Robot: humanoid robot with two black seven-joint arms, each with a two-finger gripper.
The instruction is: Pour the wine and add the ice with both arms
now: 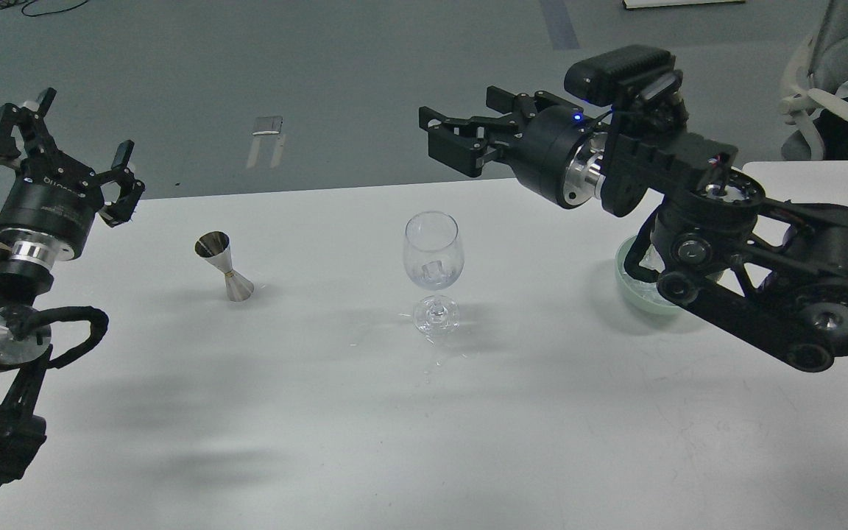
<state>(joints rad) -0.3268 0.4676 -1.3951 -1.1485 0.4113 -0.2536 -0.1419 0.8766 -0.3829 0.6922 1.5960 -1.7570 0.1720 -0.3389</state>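
Left gripper [56,158] spread wide, empty. Right gripper [447,132] parted, empty, raised near the glass [433,254]. One ice [435,269] cube seems to sit in the bowl of it, perhaps with wine; jigger [225,266] stands untouched-looking. Green bowl [634,283] behind the right arm. Probably near done.

Black jointed arms [762,258] (silver wrist rings, looping cables)

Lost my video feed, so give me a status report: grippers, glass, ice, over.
Left gripper open, empty, raised. Right gripper open, empty, above the table. Wine glass upright, one ice cube inside. Jigger standing left of it; green bowl mostly behind the right arm.
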